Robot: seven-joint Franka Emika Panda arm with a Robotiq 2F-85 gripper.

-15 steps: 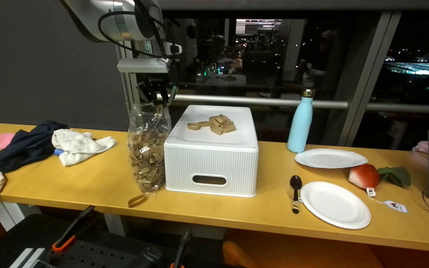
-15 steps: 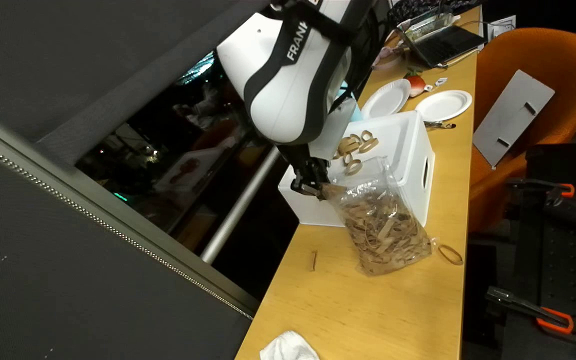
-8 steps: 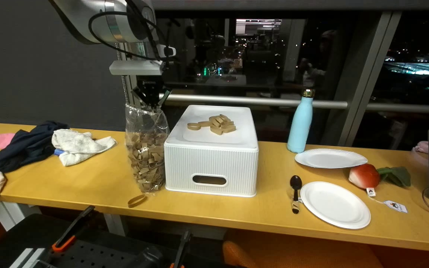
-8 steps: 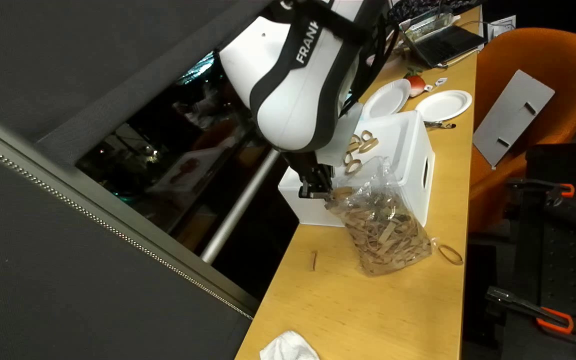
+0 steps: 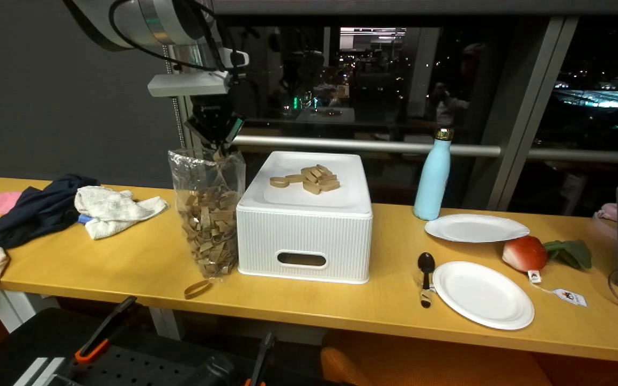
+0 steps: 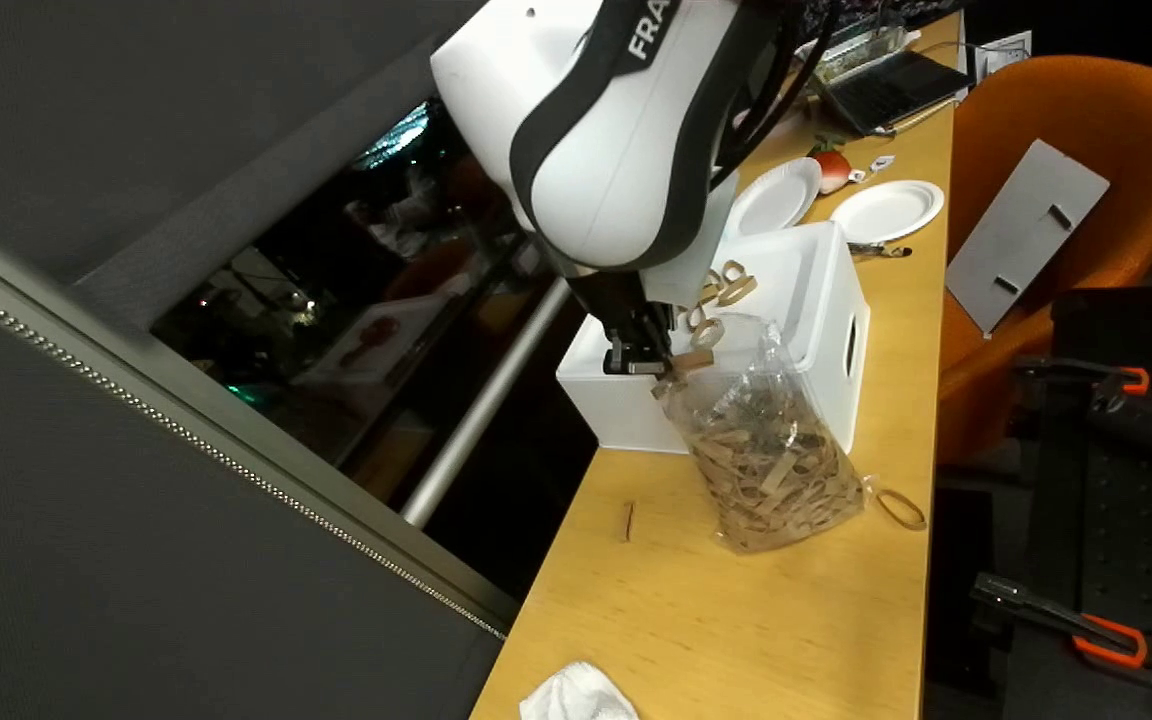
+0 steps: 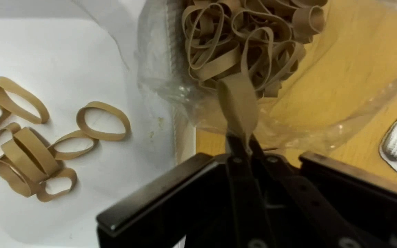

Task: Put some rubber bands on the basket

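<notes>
Rubber band (image 7: 239,98), wrist view: near end clamped in the gripper (image 7: 246,142), fingers almost together with it between them; a second one in the pinch can't be ruled out. Step, my read: drawing it out of the bag (image 7: 336,132). To do it well, hold the squeeze, go straight up, don't drag the bag along. Rubber band juts ahead of the tips, loop end over the bagged bands (image 7: 219,65). Basket (image 7: 81,72) off to one side, placed bands (image 7: 22,161) on its top, so task looks partly done.

In an exterior view, gripper (image 5: 221,149) points down at the bag's mouth, bag standing just beside the basket. Next move should be: clear the mouth first, then across, low over the basket top, let go near the others so nothing rolls off. Rubber band too small here to judge. Stray band (image 5: 199,293) on the table (image 5: 126,262), in front of the bag, well below the gripper.

In an exterior view, rubber band (image 6: 693,359) pokes out right at the tips, near the bag's rim; whether fully free of it, can't tell. If it catches there, bag could tip, so ease it off slowly. Arm (image 6: 596,190) hides part of the placed bands.
</notes>
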